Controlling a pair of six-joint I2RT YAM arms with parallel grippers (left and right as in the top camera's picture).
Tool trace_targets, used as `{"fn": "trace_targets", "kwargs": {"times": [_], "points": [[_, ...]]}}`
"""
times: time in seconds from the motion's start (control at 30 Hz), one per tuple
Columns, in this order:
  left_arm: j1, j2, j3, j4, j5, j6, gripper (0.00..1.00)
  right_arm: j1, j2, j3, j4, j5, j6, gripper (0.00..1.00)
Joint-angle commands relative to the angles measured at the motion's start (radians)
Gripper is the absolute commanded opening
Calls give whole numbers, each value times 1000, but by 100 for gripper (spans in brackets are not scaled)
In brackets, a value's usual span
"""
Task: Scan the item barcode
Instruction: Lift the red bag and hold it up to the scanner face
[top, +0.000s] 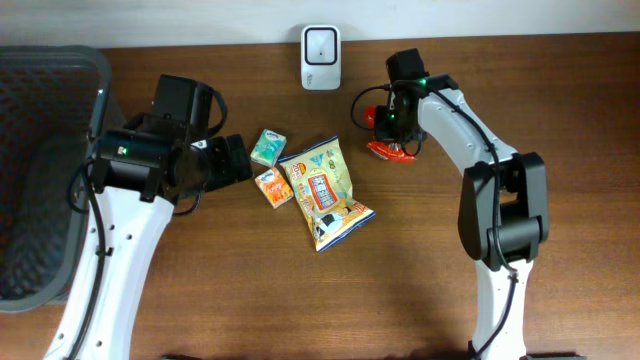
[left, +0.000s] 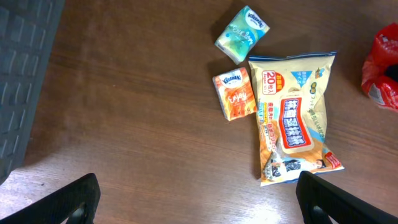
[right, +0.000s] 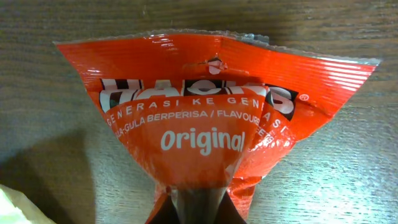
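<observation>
Candy bag of red crinkled foil (top: 386, 150) down on the brown wooden counter (top: 420, 290), right of the middle and near the white box-shaped scanner (top: 320, 45), pinched around its middle by the right gripper (right: 196, 208) with jaws pressed together on the foil. Left gripper (left: 196, 202) spread wide, holding nothing, poised over bare wood beside a teal tissue pack (top: 267, 146), an orange tissue pack (top: 273, 186) and a cream snack pouch with blue trim (top: 325, 192). Dark grey mesh basket (top: 40, 150) at the far left.

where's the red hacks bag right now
Overhead, the red Hacks bag sits right of centre near the far edge, pinched in the right gripper, just right of the white scanner.
</observation>
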Motion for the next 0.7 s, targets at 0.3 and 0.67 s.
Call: {"fn": "trace_targets", "kwargs": {"times": [0.3,0.67], "points": [[-1,3,-1,1,-3,-13,99,15,33,327,97,-8,-45,4],[-1,3,-1,1,-3,-13,99,138,54,326,550,196,-251,4]]}}
